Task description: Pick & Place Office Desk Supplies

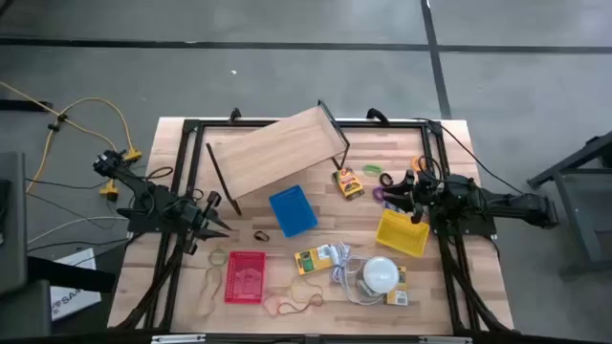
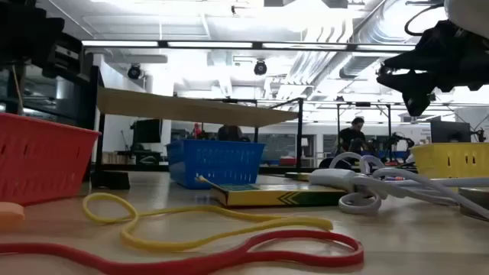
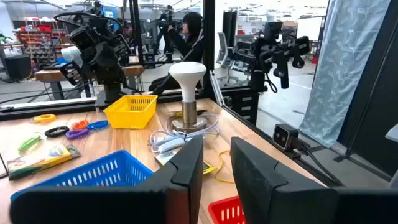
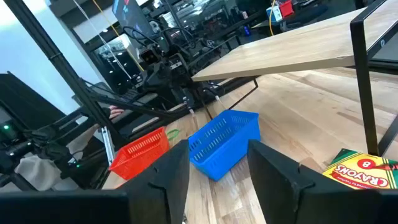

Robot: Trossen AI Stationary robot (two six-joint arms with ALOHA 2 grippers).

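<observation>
The supplies lie loose on the wooden table: crayon packets, rubber bands, and small clips. A red basket, a blue basket and a yellow basket stand on the table. At the left my left gripper hovers open above the table, pointing toward the blue basket, nothing between its fingers. At the right my right gripper stands open beside the yellow basket, also with nothing in it.
A wooden shelf on dark metal legs stands slanted at the far middle. A white dome lamp with a white cord sits near the front, beside a third packet. A dark frame borders the table.
</observation>
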